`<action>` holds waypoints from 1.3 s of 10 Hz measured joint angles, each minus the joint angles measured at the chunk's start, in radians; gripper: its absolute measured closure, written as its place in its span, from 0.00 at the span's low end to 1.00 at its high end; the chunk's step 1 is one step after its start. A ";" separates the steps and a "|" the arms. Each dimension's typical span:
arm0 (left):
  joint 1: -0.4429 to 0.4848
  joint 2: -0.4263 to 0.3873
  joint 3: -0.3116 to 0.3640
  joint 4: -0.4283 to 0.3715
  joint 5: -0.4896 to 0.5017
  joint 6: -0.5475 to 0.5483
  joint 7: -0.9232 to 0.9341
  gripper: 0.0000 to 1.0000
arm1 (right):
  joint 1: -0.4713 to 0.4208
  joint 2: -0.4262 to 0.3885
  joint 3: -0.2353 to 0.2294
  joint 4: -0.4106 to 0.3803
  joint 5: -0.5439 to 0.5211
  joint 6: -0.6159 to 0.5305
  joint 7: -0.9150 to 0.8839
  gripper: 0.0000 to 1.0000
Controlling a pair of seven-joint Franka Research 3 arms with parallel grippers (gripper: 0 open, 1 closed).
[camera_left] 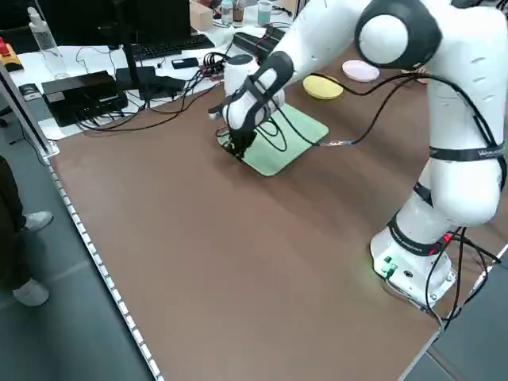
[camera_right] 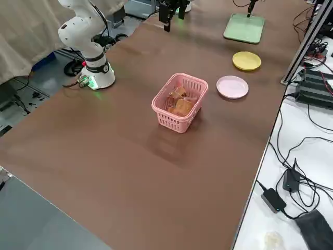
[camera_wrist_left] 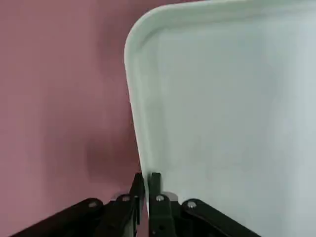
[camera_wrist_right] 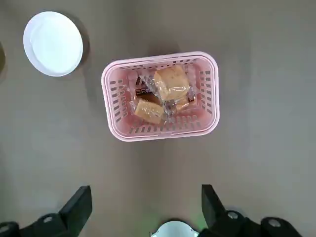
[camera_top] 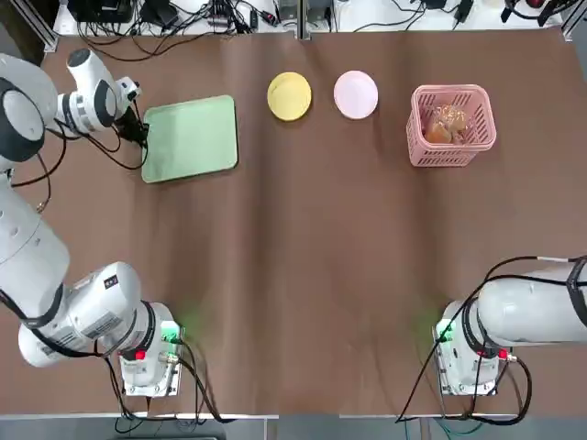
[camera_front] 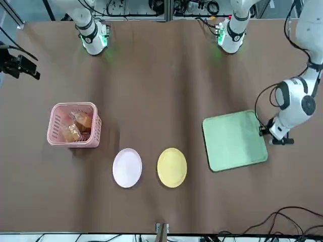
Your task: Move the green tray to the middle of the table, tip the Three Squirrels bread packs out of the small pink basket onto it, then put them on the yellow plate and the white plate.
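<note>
Left tool is pinched shut on the rim of the flat pale mint-green rectangular tray, gripping the short edge that faces the bench's left side, near its middle

Tray sits flat on the large dark-brown bench, far-left area, long axis running roughly left-right in the overhead view, slightly skewed. Bench middle lies to the tray's right and toward the robot, so the tool is on the side away from the target: the coming move is probably a push/drag across and inward, with the tray leading the tool. A single grip near mid-edge may let the tray swing as it slides

Small round yellow plate is just beside the tray's far-right corner, apart from it; small round white plate with a pink tint next along. Pink slatted plastic basket is well to the right, with the clear packets of orange-brown bread in it

Right tool is spread wide and empty, parked high over the basket side; left arm is clearly the one for the tray
</note>
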 joint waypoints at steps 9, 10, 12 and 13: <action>0.006 -0.124 -0.138 -0.202 0.001 0.001 0.100 0.93 | 0.000 0.000 0.000 0.000 0.000 0.000 0.000 0.02; 0.006 -0.124 -0.173 -0.205 0.001 0.001 0.082 0.93 | 0.000 0.000 0.000 0.000 0.000 0.000 0.000 0.02; 0.000 -0.124 -0.279 -0.207 0.001 0.001 -0.047 0.94 | 0.000 0.000 0.000 0.000 0.000 0.000 0.000 0.02; -0.022 -0.124 -0.334 -0.206 0.001 0.001 -0.133 0.94 | 0.000 0.000 0.000 0.000 0.000 0.000 0.000 0.02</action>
